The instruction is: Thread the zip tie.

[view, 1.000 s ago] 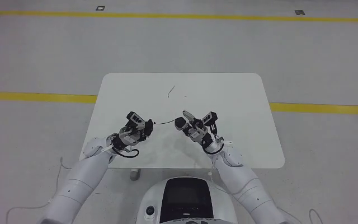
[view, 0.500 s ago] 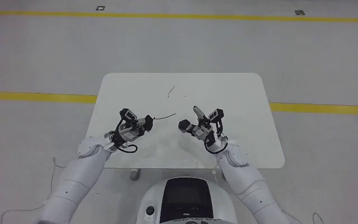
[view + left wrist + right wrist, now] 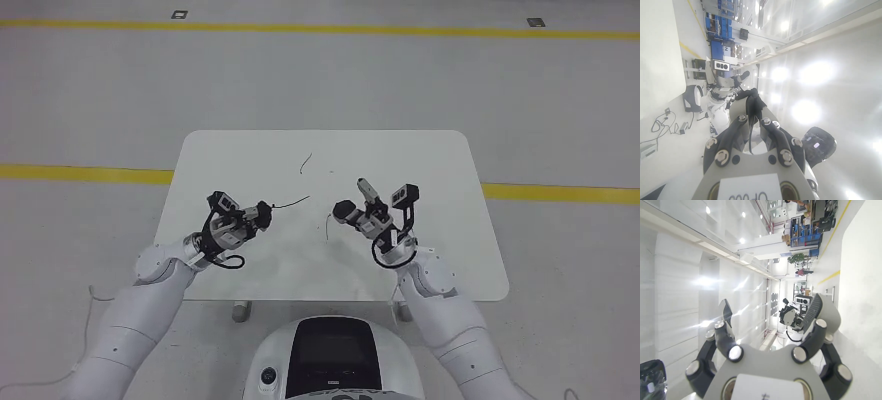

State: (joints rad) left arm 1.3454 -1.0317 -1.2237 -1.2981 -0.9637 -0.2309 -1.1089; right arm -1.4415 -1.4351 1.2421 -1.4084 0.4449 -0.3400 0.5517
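The jaws of the left gripper [image 3: 752,95] are clamped on one end of a black tie [image 3: 290,206], and its free length is held out over the counter [image 3: 440,170] toward the other arm. The jaws of the right gripper [image 3: 770,300] are spread wide with nothing between them. They are set near the tie's free tip but apart from it. Just beside the right gripper, a dark strand [image 3: 327,226] is seen on the counter; whether it is a second tie cannot be told. Farther off, toward the counter's far edge, a short strand [image 3: 305,162] is laid alone.

The tie is judged not yet threaded, since no loop is formed and only one end is gripped. Trouble is to be expected from the unsupported tip. It can sag or sway, so a closing pinch may be missed or the tip knocked aside. If the tip is caught at an angle, it may be bent rather than passed through the slot.
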